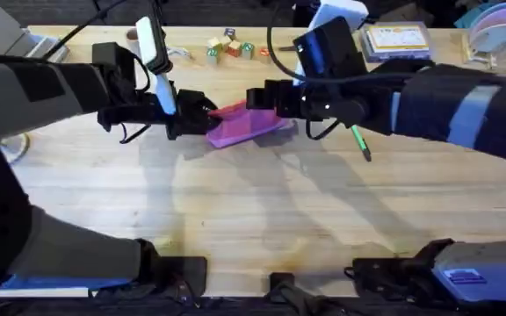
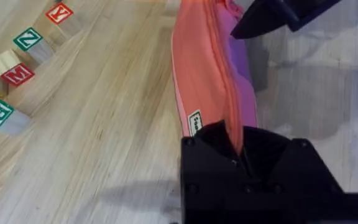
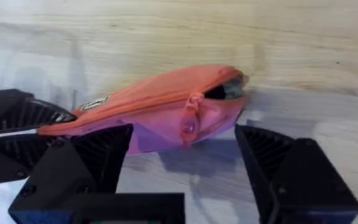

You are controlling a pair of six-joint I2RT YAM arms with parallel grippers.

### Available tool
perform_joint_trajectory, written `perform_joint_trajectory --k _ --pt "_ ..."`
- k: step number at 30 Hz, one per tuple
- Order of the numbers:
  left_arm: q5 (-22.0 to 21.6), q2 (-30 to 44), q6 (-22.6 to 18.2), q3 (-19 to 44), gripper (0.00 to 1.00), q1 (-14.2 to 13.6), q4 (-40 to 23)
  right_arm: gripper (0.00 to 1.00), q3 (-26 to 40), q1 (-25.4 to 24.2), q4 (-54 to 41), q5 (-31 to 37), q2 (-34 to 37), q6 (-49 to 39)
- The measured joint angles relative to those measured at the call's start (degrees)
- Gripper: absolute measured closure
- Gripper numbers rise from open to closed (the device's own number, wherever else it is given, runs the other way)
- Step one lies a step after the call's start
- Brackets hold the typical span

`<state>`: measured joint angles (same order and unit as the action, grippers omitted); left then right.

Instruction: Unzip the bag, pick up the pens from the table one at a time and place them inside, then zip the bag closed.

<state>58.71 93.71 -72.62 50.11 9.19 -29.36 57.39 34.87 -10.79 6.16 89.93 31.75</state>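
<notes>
you had the bag (image 1: pixel 244 125) lying on the table (image 1: pixel 235 211), toward the far edge and near its middle, between your two grippers. it was a soft oblong fabric pouch, salmon-pink along the top panel and purple-pink lower down, with a small white label sewn near one end. the zipper ran along its top seam, and the pull (image 3: pixel 190 118) hung about two-thirds of the way along, leaving a short dark gap open at the end nearest the right arm.

your left gripper (image 2: pixel 238 155) was clamped narrow on the left end of the bag; the fabric pinched up into a thin ridge between the black ribbed fingers (image 2: pixel 213 146).

your right gripper (image 3: pixel 182 155) stood wide, its two black fingers (image 3: pixel 98 152) spread on either side of the zipper pull and touching nothing that you could make out. it hovered just beside the bag's right half.

one pen (image 1: pixel 360 143), a slim bright green stick with a dark tip, lay on the table just to the right of the bag, partly under the right arm.

the tabletop was light wood planks with long visible grain. wooden letter blocks (image 1: pixel 229 48), small painted cubes, sat in a loose cluster close to the far edge, well apart from the bag.
</notes>
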Motion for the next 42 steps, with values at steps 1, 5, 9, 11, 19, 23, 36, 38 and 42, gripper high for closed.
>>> perform_joint_trajectory --k 1,5,9,11,19,23,36,38,42 --pt "0.0 0.0 0.0 0.0 0.957 0.0 0.0 0.007 0.0 0.0 0.0 0.5 0.2 0.0" --pt "0.0 0.0 0.0 0.0 0.957 0.0 0.0 0.151 0.0 0.0 0.3 1.8 0.4 0.0" --pt "0.0 0.0 0.0 0.0 0.958 0.0 0.0 0.254 0.0 0.0 0.3 2.9 0.4 0.0" --pt "0.0 0.0 0.0 0.0 0.958 0.0 0.0 0.3 0.0 0.0 0.4 3.5 0.4 0.0" --pt "0.0 0.0 0.0 0.0 0.958 0.0 0.0 0.431 0.0 0.0 0.7 3.7 1.2 0.1" --pt "0.0 0.0 0.0 0.0 0.958 0.0 0.0 0.59 0.0 0.0 0.9 3.7 2.0 1.9" --pt "0.0 0.0 0.0 0.0 0.958 0.0 0.0 0.757 0.1 0.0 0.9 3.7 2.0 3.2" --pt "0.0 0.0 0.0 0.0 0.958 0.0 0.0 0.781 0.1 0.0 0.9 3.7 2.0 3.3" --pt "0.0 0.0 0.0 0.0 0.958 0.0 0.0 0.826 0.1 0.0 0.8 3.7 2.0 3.3"
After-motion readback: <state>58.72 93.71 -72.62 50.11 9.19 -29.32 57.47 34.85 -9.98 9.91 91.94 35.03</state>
